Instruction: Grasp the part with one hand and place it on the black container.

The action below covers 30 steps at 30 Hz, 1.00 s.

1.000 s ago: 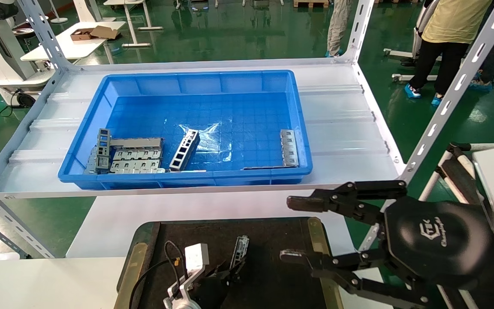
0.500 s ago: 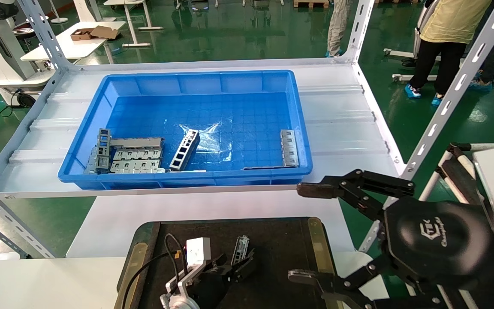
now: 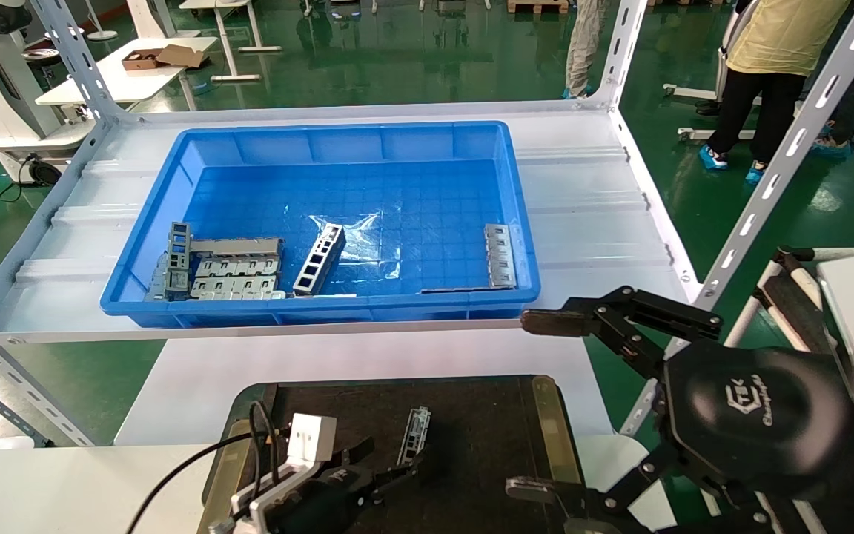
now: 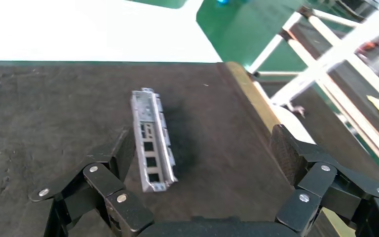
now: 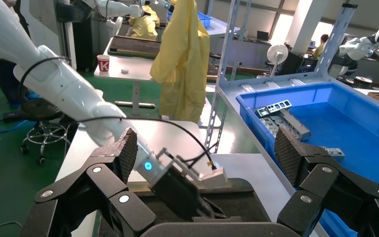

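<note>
Lying free on the black container (image 3: 471,415), the part (image 3: 414,426) faces the wide-spread left gripper (image 3: 386,467).

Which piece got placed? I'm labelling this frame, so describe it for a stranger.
Find the black container nearest the robot. On it lies one part, just ahead of the open left gripper and not held. It is the only grey strip outside the blue bin.
</note>
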Each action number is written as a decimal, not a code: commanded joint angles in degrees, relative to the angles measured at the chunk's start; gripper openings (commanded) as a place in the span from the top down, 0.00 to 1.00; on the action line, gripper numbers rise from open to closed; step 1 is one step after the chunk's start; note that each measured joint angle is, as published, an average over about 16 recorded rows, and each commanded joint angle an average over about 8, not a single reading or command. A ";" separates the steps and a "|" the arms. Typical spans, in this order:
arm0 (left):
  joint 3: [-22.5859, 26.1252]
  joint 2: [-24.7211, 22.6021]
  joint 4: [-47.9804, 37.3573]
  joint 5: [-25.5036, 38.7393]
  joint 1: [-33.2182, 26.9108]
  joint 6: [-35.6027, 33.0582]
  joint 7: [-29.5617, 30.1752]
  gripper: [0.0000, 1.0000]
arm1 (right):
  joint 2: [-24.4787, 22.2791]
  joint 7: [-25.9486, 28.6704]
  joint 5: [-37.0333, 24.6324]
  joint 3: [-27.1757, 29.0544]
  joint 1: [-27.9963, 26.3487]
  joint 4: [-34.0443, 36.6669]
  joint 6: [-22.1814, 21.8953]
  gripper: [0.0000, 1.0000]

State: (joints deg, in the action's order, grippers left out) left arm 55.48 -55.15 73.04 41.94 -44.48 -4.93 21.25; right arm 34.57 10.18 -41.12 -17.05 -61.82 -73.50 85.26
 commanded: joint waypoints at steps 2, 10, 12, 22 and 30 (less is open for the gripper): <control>-1.29 3.06 1.63 -0.16 0.48 -4.62 -0.11 0.00 | 0.00 0.00 0.01 -0.01 0.00 0.00 0.00 0.00; -5.21 9.02 1.85 -1.22 0.72 -17.92 -4.42 0.00 | -0.01 -0.02 0.02 -0.03 -0.01 0.00 -0.01 0.00; -6.29 10.15 1.49 -1.51 0.67 -20.93 -6.07 0.00 | -0.02 -0.02 0.03 -0.04 -0.01 0.00 -0.02 0.00; -9.53 14.81 -1.79 -2.85 -1.41 -35.46 -12.30 0.00 | -0.03 -0.03 0.05 -0.07 -0.02 0.00 -0.03 0.00; -9.88 16.37 -4.13 -2.30 -4.37 -43.30 -14.77 0.00 | -0.04 -0.05 0.06 -0.09 -0.02 0.00 -0.04 0.00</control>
State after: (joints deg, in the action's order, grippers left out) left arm 45.58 -38.92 69.15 39.47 -48.49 -47.48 6.71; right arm 34.53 10.13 -41.05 -17.14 -61.84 -73.50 85.22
